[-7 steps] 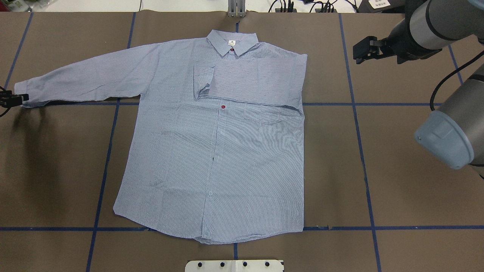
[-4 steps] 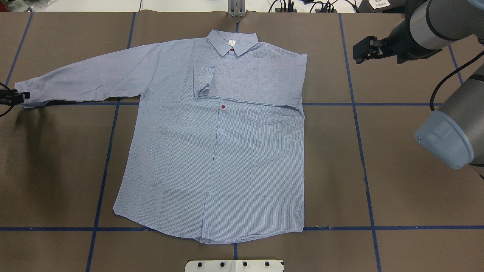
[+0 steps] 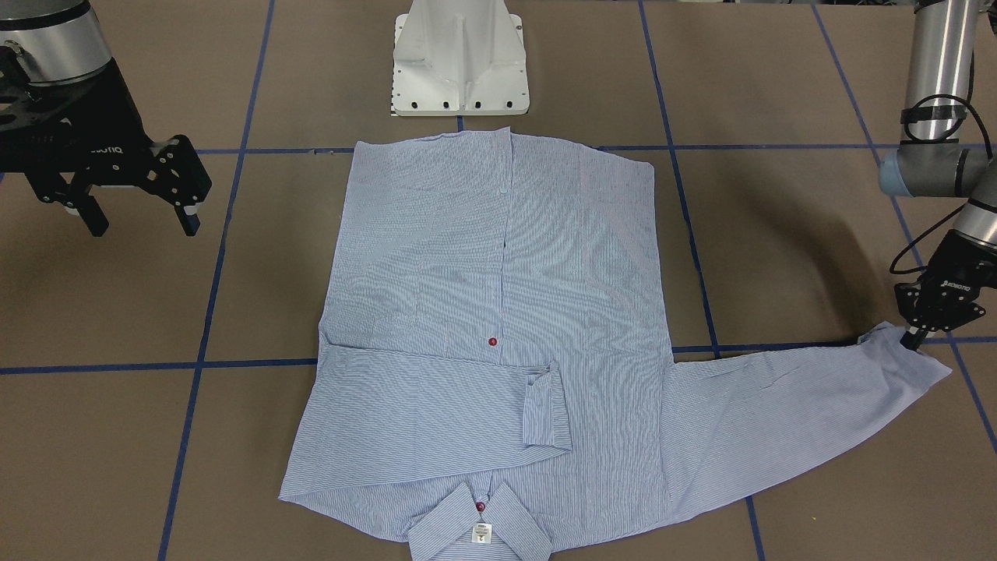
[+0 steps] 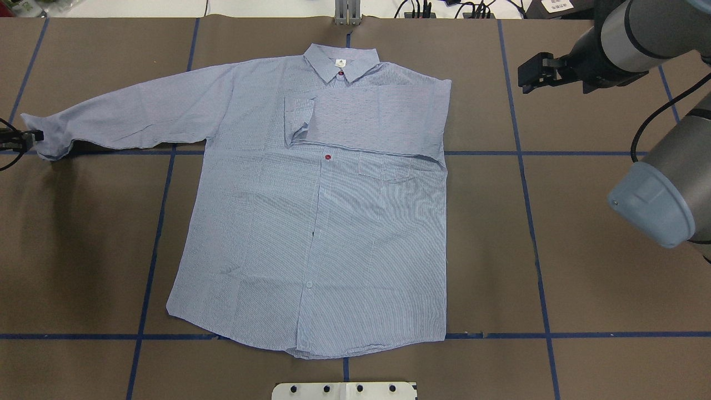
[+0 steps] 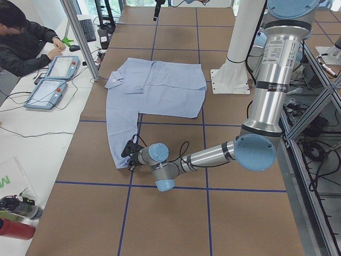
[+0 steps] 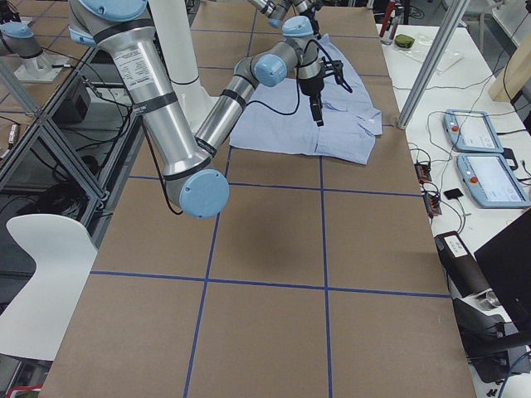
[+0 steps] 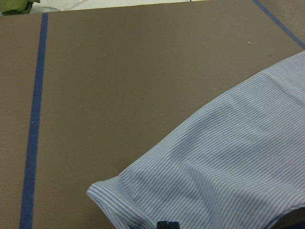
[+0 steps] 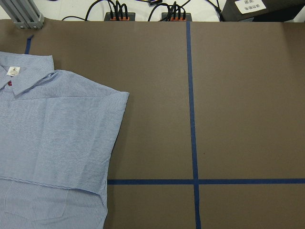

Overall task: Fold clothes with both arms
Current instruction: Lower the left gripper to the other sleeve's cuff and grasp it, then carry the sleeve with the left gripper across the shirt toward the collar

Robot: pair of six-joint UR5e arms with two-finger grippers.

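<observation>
The light blue striped shirt (image 4: 311, 222) lies flat, front up, collar at the far edge. One sleeve is folded across the chest (image 4: 366, 116). The other sleeve (image 4: 139, 116) stretches out to the overhead view's left. My left gripper (image 4: 25, 139) is shut on that sleeve's cuff (image 3: 907, 354); the cuff also shows in the left wrist view (image 7: 143, 200). My right gripper (image 3: 144, 227) is open and empty, hovering above the table beside the folded shoulder (image 8: 114, 100).
The white pedestal base (image 3: 459, 58) stands at the robot's edge by the shirt hem. Blue tape lines (image 4: 527, 194) grid the brown table. An aluminium post (image 4: 347, 14) and cables are at the far edge. An operator (image 5: 26, 42) sits by teach pendants.
The left gripper has closed on the cuff; the sleeve end now curls up. The right arm has barely moved.
</observation>
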